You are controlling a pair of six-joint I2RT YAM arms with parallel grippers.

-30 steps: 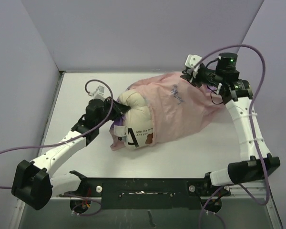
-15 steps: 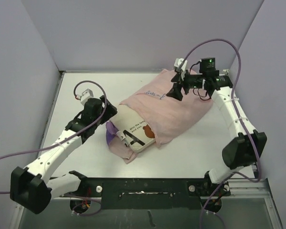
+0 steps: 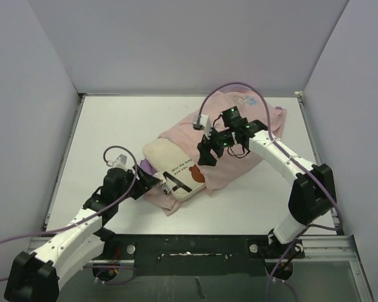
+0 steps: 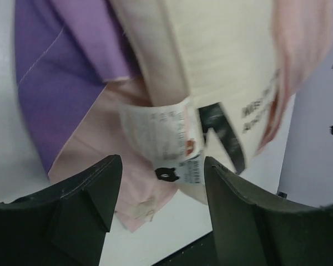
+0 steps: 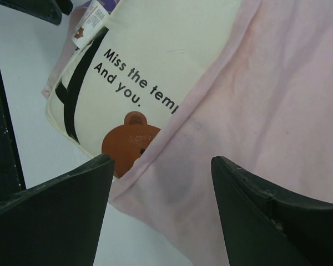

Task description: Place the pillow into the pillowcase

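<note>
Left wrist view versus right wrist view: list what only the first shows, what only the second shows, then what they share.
Only left wrist: a broad stretch of the purple outer side of the pillowcase. Only right wrist: the brown bear face and legible lettering. Both: some purple fabric, the cream pillow, its tag, its black stripe, and the pale pink fabric lapping over it.

Pillow (image 5: 155,55), cream face, right wrist view: black print in two lines. Upper line "Miss the tem…", remainder covered by pillowcase (image 5: 277,100) edge. Lower line "And you."
Tag (image 4: 164,138), white, at pillow corner, left wrist view: fine print and barcode-like block, blurred, unreadable.
Top view: same pillow print visible, too small to read; faint blue marks on pillowcase far end, illegible.
</note>
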